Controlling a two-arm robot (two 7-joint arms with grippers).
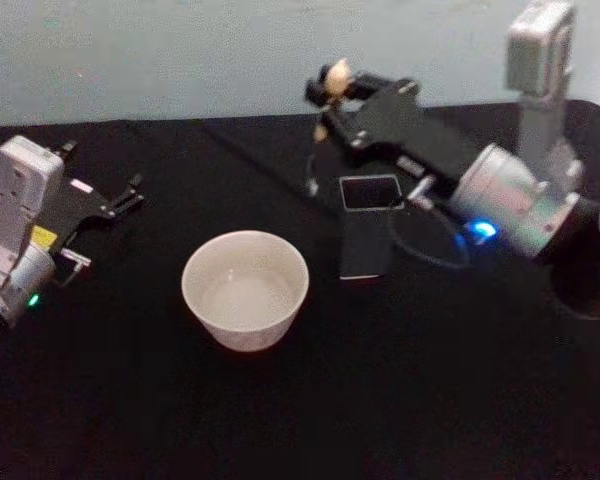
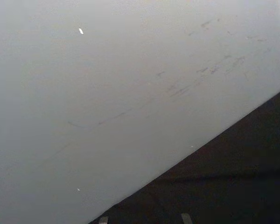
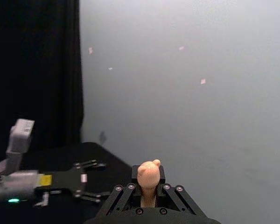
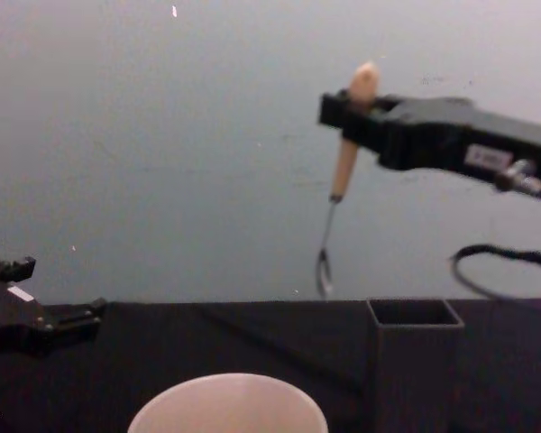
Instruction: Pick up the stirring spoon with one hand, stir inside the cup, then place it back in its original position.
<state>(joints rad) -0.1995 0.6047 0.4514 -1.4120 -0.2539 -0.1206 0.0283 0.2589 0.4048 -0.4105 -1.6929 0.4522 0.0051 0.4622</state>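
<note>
My right gripper (image 1: 328,95) is shut on the pale wooden handle of the stirring spoon (image 4: 345,162), just under its rounded knob (image 3: 148,173). The spoon hangs nearly upright in the air. Its small metal bowl (image 4: 323,271) is clear of the table, left of the dark square-mouthed holder (image 1: 369,196) and about level with its rim. The wide cream-white cup (image 1: 245,290) stands in front of the holder and to its left, with nothing in it. My left gripper (image 1: 120,205) rests open at the table's left side, far from the cup.
A black cloth covers the table (image 1: 430,400), and a pale wall (image 4: 162,135) rises behind its far edge. A black cable (image 1: 420,250) loops from my right wrist beside the holder. A dark round object (image 1: 590,280) sits at the right edge.
</note>
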